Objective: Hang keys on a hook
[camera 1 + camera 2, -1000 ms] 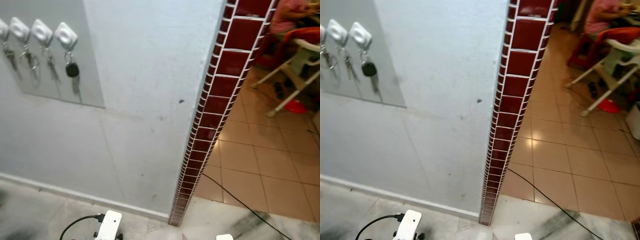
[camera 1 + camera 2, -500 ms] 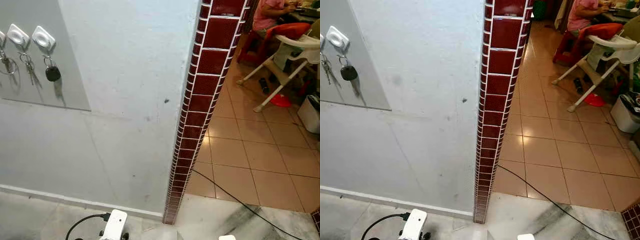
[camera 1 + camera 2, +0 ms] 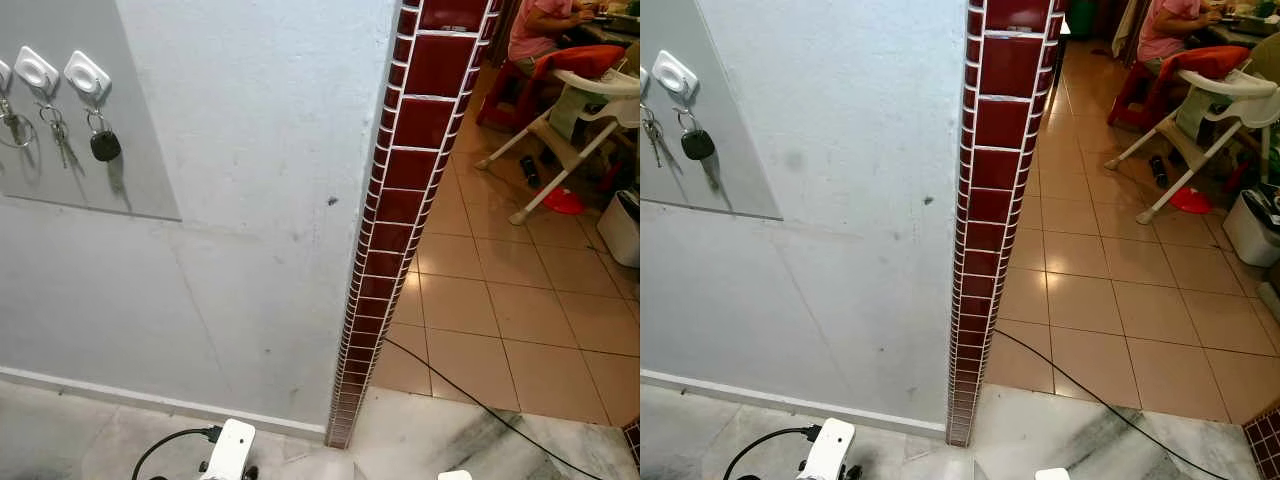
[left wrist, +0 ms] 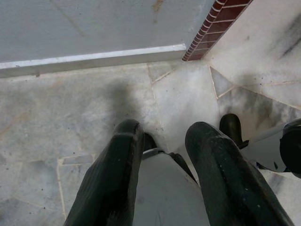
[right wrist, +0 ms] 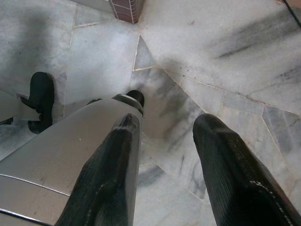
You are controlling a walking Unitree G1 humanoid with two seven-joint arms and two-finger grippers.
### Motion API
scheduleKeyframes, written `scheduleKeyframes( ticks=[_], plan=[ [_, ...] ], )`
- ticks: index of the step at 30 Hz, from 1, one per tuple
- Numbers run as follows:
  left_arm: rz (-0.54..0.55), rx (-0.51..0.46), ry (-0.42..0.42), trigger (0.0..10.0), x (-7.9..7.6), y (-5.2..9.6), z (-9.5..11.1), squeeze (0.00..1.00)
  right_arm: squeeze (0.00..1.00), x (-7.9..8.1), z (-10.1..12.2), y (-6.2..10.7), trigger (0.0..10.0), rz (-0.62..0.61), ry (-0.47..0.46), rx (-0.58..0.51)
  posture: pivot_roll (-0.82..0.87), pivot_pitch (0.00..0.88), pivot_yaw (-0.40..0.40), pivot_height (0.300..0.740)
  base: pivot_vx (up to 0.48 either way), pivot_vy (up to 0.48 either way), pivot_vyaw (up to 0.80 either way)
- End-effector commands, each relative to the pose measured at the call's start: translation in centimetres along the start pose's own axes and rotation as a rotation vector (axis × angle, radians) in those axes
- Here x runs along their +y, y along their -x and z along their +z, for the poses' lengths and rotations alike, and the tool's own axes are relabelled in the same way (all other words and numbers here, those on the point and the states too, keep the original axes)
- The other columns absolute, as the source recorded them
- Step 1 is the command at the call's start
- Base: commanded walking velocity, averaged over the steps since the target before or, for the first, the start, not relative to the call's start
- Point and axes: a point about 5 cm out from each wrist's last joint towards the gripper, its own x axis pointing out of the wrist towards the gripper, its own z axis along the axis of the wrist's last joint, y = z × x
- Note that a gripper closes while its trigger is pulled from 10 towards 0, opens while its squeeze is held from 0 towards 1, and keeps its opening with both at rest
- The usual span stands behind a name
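Grey wall point(image 3: 250, 200) | maroon tiled corner point(image 3: 395, 215) | marble floor point(image 4: 70, 117)

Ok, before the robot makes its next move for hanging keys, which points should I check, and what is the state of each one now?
1. Keys held in an end effector: not ok. The left end effector and the right end effector are both open and empty, pointing at the marble floor.
2. Hooks in view: ok. White hooks sit on the grey panel, far left.
3. Free hook: cannot tell. Both fully visible hooks carry keys; a black key fob hangs from the rightmost.
4. Robot facing the hooks: not ok. The red tiled pillar is at centre.
5. Floor hazards: not ok. A black cable crosses nearby.
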Motion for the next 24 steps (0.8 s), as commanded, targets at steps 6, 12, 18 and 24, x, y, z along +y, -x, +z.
scheduleKeyframes(
  ticks=[6,12,18,24],
  plan=[
    [-0.027,0.013,-0.026,10.0,0.1,0.2,-0.6,0.0,0.0,0.2,-1.1,0.2,10.0,0.008,-0.021,0.031,0.1,0.0,-0.009,0.74,0.0,0.0,0.0],
    [-0.004,0.062,-0.01,10.0,1.2,0.8,-2.6,0.0,0.0,-0.3,-1.5,0.3,10.0,-0.028,-0.09,0.033,0.1,0.0,0.01,0.74,0.0,0.0,0.0],
    [-0.003,0.069,-0.023,10.0,1.3,1.0,-3.0,0.0,0.0,-0.1,-1.7,0.4,10.0,-0.022,-0.104,0.039,0.11,0.0,0.006,0.74,0.0,0.0,0.0],
    [-0.005,0.021,0.001,10.0,1.1,0.6,-1.5,0.0,0.0,0.0,-1.7,0.4,10.0,-0.023,-0.118,0.037,0.1,0.0,0.004,0.74,0.0,0.0,0.0]
  ],
)
